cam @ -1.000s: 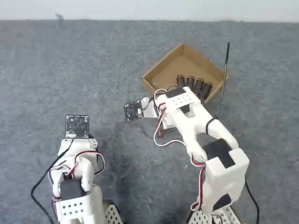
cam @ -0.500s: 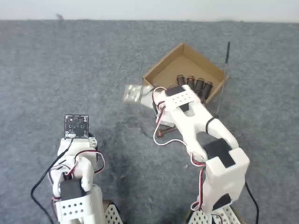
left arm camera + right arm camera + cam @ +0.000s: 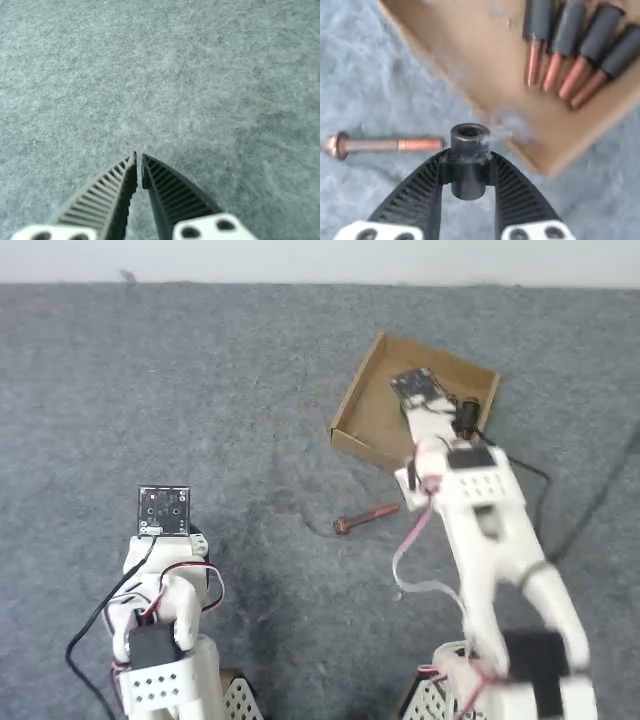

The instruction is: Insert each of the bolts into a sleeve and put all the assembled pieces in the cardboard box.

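Note:
My right gripper [image 3: 469, 159] is shut on a short black sleeve [image 3: 468, 161], held upright just above the grey carpet. A copper bolt [image 3: 384, 145] lies flat on the carpet close beside the sleeve. In the high view this bolt [image 3: 366, 518] lies in front of the cardboard box [image 3: 372, 405], and the right gripper [image 3: 411, 480] hangs at the box's near edge. Several bolts fitted in sleeves [image 3: 572, 47] lie side by side in the cardboard box [image 3: 465, 60]. My left gripper [image 3: 138, 159] is shut on nothing, low over bare carpet at the front left.
Grey carpet [image 3: 200, 390] covers the whole table, with open room to the left and in the middle. The left arm [image 3: 165, 580] stays folded near the front edge. A black cable [image 3: 590, 500] trails at the right of the right arm.
The right arm has swung from the box's left corner to its near right side. The box has turned and shifted slightly right. The bolt now lies uncovered on the carpet.

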Robot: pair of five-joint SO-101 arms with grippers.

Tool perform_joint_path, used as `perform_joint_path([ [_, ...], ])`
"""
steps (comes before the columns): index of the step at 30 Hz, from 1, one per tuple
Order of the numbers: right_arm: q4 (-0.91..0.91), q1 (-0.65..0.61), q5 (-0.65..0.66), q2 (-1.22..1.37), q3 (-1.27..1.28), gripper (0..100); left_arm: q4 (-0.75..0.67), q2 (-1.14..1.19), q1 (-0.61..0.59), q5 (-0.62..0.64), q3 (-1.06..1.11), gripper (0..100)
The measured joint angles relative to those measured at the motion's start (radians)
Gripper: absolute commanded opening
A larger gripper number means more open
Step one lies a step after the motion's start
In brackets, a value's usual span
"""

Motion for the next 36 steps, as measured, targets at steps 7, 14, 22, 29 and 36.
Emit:
perform_joint_path([
  [7, 0.000, 0.147, -0.046, -0.341, 0.318, 0.6, 0.000, 0.000, 0.052, 0.129, 0.000, 1],
  [14, -0.064, 0.376, -0.049, -0.468, 0.497, 0.6, -0.115, 0.000, 0.138, 0.259, 0.000, 1],
  [22, -0.121, 0.405, -0.049, -0.474, 0.545, 0.6, -0.173, 0.002, 0.232, 0.265, 0.000, 1],
  [29, -0.152, 0.405, -0.049, -0.476, 0.545, 0.6, -0.180, 0.244, 0.235, 0.265, -0.141, 1],
  [36, -0.167, 0.388, -0.049, -0.476, 0.569, 0.6, -0.180, 0.686, 0.275, 0.273, -0.440, 2],
])
